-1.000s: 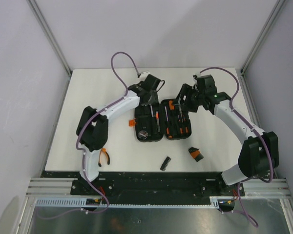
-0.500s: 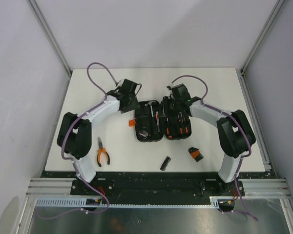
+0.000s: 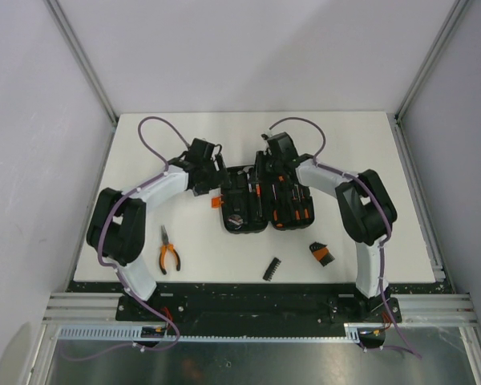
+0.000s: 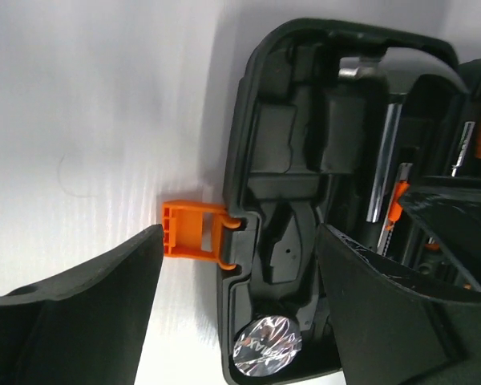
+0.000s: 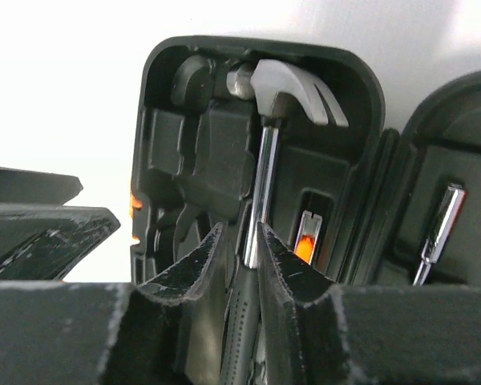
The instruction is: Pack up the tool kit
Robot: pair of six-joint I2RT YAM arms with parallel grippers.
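The tool kit's black case (image 3: 260, 200) lies open at the table's middle, its orange latch (image 4: 194, 231) sticking out on the left. My left gripper (image 4: 240, 233) is open and straddles the case's left wall by the latch: one finger is over the table, the other over the moulded slots. A shiny round tape measure (image 4: 266, 346) sits in the near corner. My right gripper (image 5: 240, 228) is nearly shut above the handle of the hammer (image 5: 293, 88), which lies in its slot in the left half. In the top view the left gripper (image 3: 219, 181) and right gripper (image 3: 262, 178) flank that half.
Orange-handled screwdrivers (image 3: 293, 210) fill the case's right half. Loose on the table in front are orange-handled pliers (image 3: 169, 255), a black bit strip (image 3: 272, 268) and a small black and orange piece (image 3: 321, 253). The arms' bases stand at the near edge.
My right gripper swung left from the case's right half to the hammer and is closing above its handle. My left gripper moved off the case's top to the latch side and opened wider.
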